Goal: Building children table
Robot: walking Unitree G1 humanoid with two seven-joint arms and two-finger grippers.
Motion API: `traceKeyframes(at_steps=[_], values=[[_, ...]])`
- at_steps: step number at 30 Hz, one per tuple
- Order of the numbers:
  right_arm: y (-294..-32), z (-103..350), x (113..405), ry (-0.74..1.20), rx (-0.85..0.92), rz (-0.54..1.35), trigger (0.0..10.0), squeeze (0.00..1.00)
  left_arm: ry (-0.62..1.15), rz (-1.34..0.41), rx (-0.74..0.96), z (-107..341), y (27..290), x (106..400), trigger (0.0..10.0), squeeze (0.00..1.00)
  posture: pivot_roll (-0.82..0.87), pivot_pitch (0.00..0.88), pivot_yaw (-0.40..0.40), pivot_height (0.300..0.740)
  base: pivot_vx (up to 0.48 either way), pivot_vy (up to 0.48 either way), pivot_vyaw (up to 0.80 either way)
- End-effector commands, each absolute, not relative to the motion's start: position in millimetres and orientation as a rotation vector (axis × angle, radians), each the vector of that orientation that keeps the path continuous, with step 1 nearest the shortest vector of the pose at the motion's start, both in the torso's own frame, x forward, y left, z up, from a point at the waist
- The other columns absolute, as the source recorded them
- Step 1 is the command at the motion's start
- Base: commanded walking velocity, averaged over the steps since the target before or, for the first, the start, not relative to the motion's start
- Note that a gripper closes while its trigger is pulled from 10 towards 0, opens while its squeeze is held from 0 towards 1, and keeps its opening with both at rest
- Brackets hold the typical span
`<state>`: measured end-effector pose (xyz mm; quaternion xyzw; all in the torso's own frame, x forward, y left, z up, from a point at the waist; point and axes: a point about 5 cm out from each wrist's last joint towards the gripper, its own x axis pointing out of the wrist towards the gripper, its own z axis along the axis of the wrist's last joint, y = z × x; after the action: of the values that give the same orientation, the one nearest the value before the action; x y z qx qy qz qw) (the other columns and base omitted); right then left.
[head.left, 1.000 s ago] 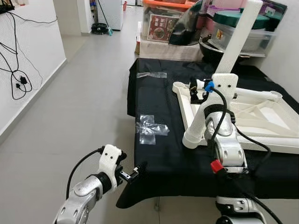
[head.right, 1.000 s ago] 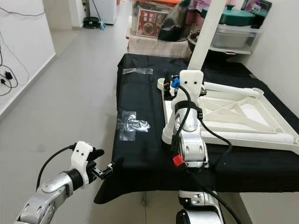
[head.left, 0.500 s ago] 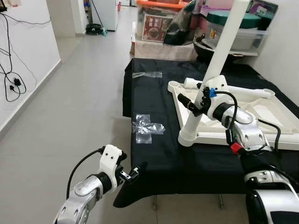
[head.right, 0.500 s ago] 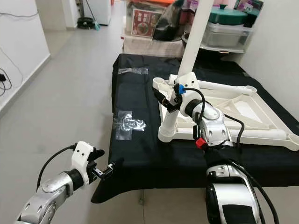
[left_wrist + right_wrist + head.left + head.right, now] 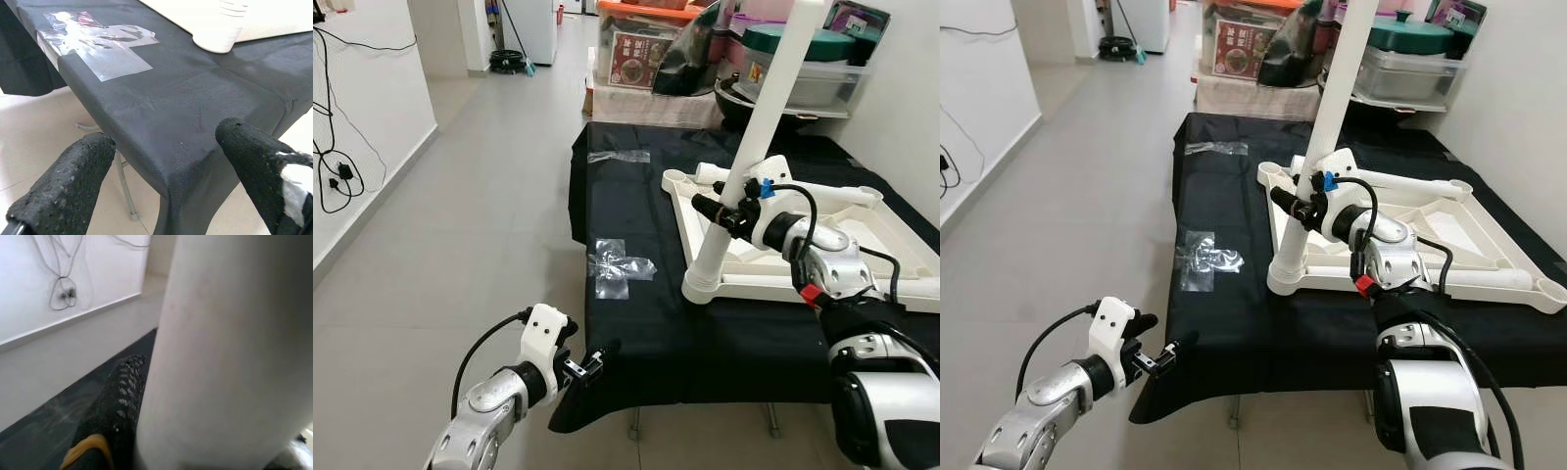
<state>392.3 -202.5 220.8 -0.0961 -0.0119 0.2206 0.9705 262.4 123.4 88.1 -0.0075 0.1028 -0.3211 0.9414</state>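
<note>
Right gripper fingers: clamped around the white table leg (image 5: 751, 147), partway up its length; right gripper (image 5: 722, 214) reaches in from the right side, one black finger (image 5: 115, 406) seen pressed flat against the leg's curved face.
Left gripper fingers: held apart, nothing between them; left gripper (image 5: 595, 359) hangs low, just off the near left corner of the black cloth, fingers (image 5: 63, 186) pointing at that corner.
Table leg: long white tube, leaning slightly, its flared foot standing at the near left corner of the tabletop, directly below the right fingers.
Tabletop (image 5: 862, 245): white, lying upside down, ribbed underside up, beyond and to the right of the right fingers.
Black cloth (image 5: 636, 333): covers the work surface under everything.
Clear tape patches (image 5: 619, 264): stuck on the cloth, between the two grippers; a second strip farther back.
Storage boxes (image 5: 656, 49): stacked well beyond the fingers, past the cloth's far edge.
</note>
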Motion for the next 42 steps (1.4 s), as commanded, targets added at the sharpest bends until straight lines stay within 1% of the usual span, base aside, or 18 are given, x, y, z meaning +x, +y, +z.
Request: traceKeyframes(at_steps=[1, 3, 5, 6, 9, 10, 12, 19, 20, 21, 22, 29, 30, 33, 34, 35, 37, 42], values=[[-208.9, 223.5, 394.1, -0.030, -0.238, 0.337, 0.0, 0.00, 0.222, -0.654, -0.004, 86.8, 124.2, 260.0, 10.0, 0.00, 0.01, 0.000, -0.135, 0.740, 0.000, 0.000, 0.00], [-218.8, 225.1, 391.7, -0.099, -0.128, -0.002, 0.0, 0.00, 0.218, -0.653, -0.006, 88.2, 124.5, 260.4, 10.0, 0.00, 0.02, 0.000, -0.133, 0.740, 0.000, 0.000, 0.00], [-218.8, 225.1, 391.7, -0.099, -0.128, -0.002, 0.0, 0.00, 0.218, -0.653, -0.006, 88.2, 124.5, 260.4, 10.0, 0.00, 0.02, 0.000, -0.133, 0.740, 0.000, 0.000, 0.00], [-220.9, 218.5, 384.7, -0.106, -0.064, -0.140, 0.0, 0.00, 0.219, -0.654, -0.006, 88.3, 124.8, 260.1, 10.0, 0.00, 0.01, 0.000, -0.129, 0.740, 0.000, 0.000, 0.00], [-220.9, 218.5, 384.7, -0.106, -0.064, -0.140, 0.0, 0.00, 0.219, -0.654, -0.006, 88.3, 124.8, 260.1, 10.0, 0.00, 0.01, 0.000, -0.129, 0.740, 0.000, 0.000, 0.00], [-217.6, 211.6, 374.0, -0.118, -0.004, -0.267, 0.0, 0.00, 0.221, -0.655, -0.006, 87.9, 125.1, 259.6, 10.0, 0.00, 0.01, 0.000, -0.127, 0.740, 0.000, 0.000, 0.00], [-212.2, 210.4, 364.0, -0.143, 0.044, -0.348, 0.0, 0.00, 0.222, -0.656, -0.006, 87.9, 125.1, 259.3, 10.0, 0.00, 0.01, 0.000, -0.126, 0.740, 0.000, 0.000, 0.00], [-188.4, 229.7, 354.3, -0.204, 0.087, -0.345, 0.0, 0.00, 0.224, -0.660, -0.006, 87.6, 124.8, 259.8, 10.0, 0.00, 0.01, 0.000, -0.123, 0.740, 0.000, 0.000, 0.00], [-179.9, 236.0, 355.2, -0.218, 0.079, -0.292, 10.0, 0.00, 0.224, -0.662, -0.007, 87.5, 123.5, 260.1, 10.0, 0.00, 0.00, 0.000, -0.123, 0.740, 0.000, 0.000, 0.00], [-174.5, 240.0, 355.1, -0.246, 0.094, -0.250, 10.0, 0.00, 0.223, -0.664, -0.010, 87.3, 122.0, 260.2, 10.0, 0.00, -0.01, 0.000, -0.121, 0.740, 0.000, 0.000, 0.00], [-172.1, 241.7, 355.0, -0.264, 0.099, -0.215, 10.0, 1.00, 0.224, -0.667, -0.012, 87.1, 120.8, 260.0, 10.0, 0.00, -0.01, 0.000, -0.119, 0.740, 0.000, 0.000, 0.00], [-171.1, 241.9, 353.4, -0.256, 0.089, -0.196, 10.0, 1.00, 0.226, -0.669, -0.013, 86.3, 120.8, 259.4, 10.0, 0.00, -0.01, 0.000, -0.119, 0.740, 0.000, 0.000, 0.00], [-169.9, 243.4, 352.8, -0.258, 0.071, -0.169, 10.0, 0.00, 0.227, -0.669, -0.012, 86.2, 121.7, 259.4, 10.0, 0.00, -0.01, 0.000, -0.117, 0.740, 0.000, 0.000, 0.00], [-164.2, 249.2, 355.7, -0.297, 0.092, -0.029, 10.0, 0.00, 0.227, -0.671, -0.010, 86.4, 122.2, 259.8, 10.0, 0.00, 0.00, 0.000, -0.113, 0.740, 0.000, 0.000, 0.00], [-158.3, 253.0, 357.9, -0.321, 0.077, 0.140, 10.0, 0.00, 0.226, -0.673, -0.009, 86.6, 122.0, 260.4, 10.0, 0.00, 0.00, 0.000, -0.112, 0.740, 0.000, 0.000, 0.00], [-158.3, 253.0, 357.9, -0.321, 0.077, 0.140, 10.0, 0.00, 0.226, -0.673, -0.009, 86.6, 122.0, 260.4, 10.0, 0.00, 0.00, 0.000, -0.112, 0.740, 0.000, 0.000, 0.00], [-160.1, 241.7, 365.1, -0.262, 0.019, 0.368, 10.0, 0.00, 0.223, -0.678, -0.005, 87.3, 120.7, 261.9, 10.0, 0.00, 0.00, 0.000, -0.118, 0.740, 0.000, 0.000, 0.00], [-163.9, 226.4, 368.3, -0.171, -0.028, 0.475, 10.0, 0.00, 0.219, -0.677, -0.003, 88.2, 120.4, 263.3, 10.0, 0.00, 0.00, 0.000, -0.122, 0.740, 0.000, 0.000, 0.00]])
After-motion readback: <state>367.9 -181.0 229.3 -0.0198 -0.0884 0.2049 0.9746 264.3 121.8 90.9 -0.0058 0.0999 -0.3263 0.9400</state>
